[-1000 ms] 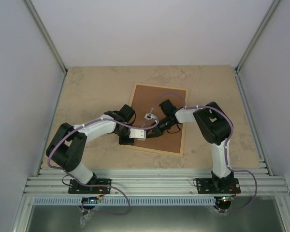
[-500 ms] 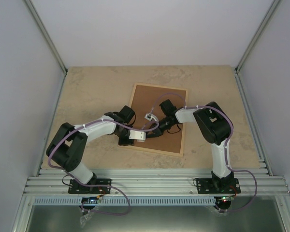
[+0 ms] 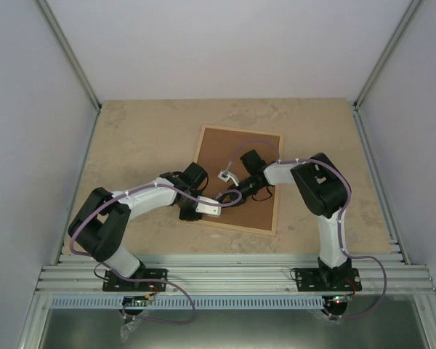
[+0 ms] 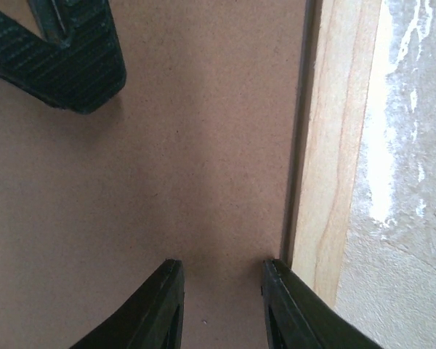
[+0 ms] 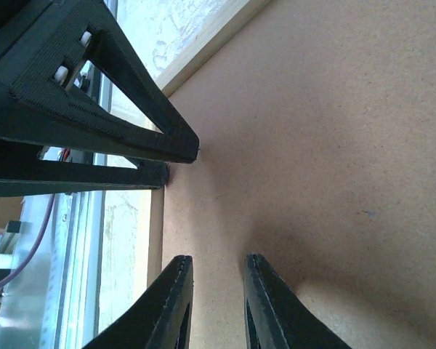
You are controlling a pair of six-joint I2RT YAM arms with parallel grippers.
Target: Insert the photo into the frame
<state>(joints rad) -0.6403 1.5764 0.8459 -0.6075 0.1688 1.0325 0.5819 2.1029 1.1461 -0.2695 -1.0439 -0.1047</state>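
The frame (image 3: 276, 196), made of thin pale wood with visible grain, lies flat and slightly skewed at mid-table. Matte brown fibreboard backing (image 3: 221, 145) fills it. Both arms meet over its near left corner. The left gripper (image 4: 221, 269) has its black ribbed fingers apart, holding nothing, just inside the slat. The right gripper (image 5: 218, 260) is narrowly parted and likewise empty. The table (image 3: 131, 138) is beige and marbled, between pale grey walls (image 3: 29, 109).

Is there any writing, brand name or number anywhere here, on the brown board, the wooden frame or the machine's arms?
No text can be read anywhere. The brown board, the wooden frame and the table show no print; any small marks on the left arm and right arm are too small to read.
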